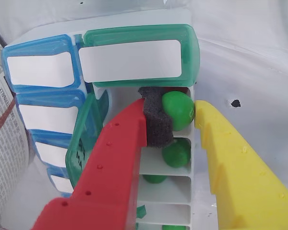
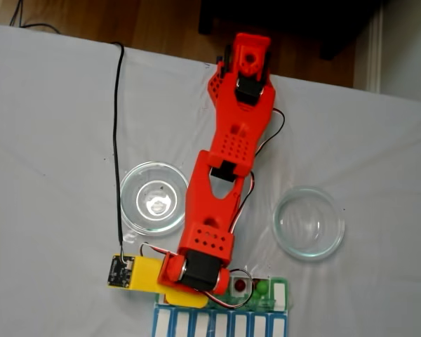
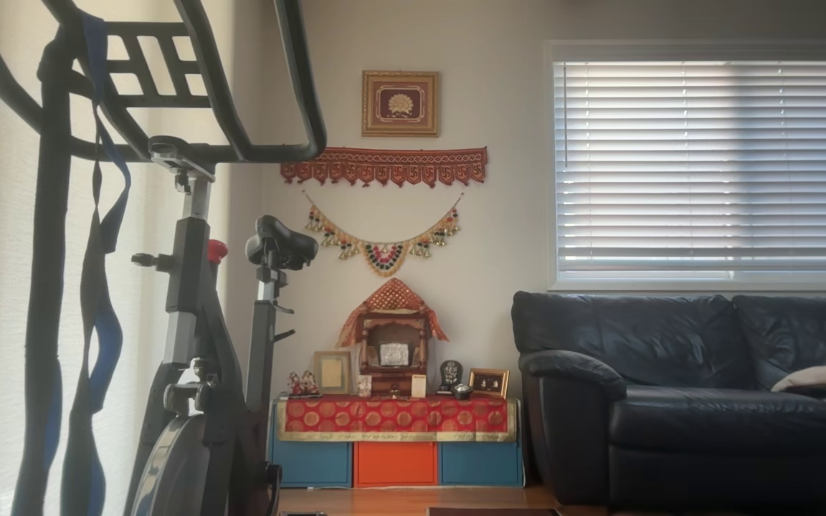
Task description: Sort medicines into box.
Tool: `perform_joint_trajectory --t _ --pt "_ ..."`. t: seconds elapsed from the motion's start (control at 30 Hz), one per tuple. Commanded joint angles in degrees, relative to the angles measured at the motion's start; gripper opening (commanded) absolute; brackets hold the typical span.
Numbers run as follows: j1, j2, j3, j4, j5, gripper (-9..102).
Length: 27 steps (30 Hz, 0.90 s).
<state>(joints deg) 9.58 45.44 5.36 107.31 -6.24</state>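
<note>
At the wrist view's centre, the tool [image 1: 184, 128] pinches a green ball [image 1: 178, 110] between its foam-padded red finger and yellow finger, above the green-lidded pill organizer's [image 1: 139, 52] open white compartments, where more green balls [image 1: 176, 153] lie.

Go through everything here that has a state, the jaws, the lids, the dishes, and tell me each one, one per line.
Gripper: jaws shut on a green ball, above an open compartment.
Green lid at the row's end: shut.
Next green lid: hinged open.
Blue lids: shut.
Green balls lower down: resting in open compartments.
Left glass dish: empty.
Right glass dish: empty.
</note>
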Motion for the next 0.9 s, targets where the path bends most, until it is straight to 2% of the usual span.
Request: perform_joint_trajectory --t 0.0,0.87 --pt "-1.4 10.9 0.4 2.0 -0.9 1" --pt "-2.1 5.4 -10.9 2.0 1.8 1"
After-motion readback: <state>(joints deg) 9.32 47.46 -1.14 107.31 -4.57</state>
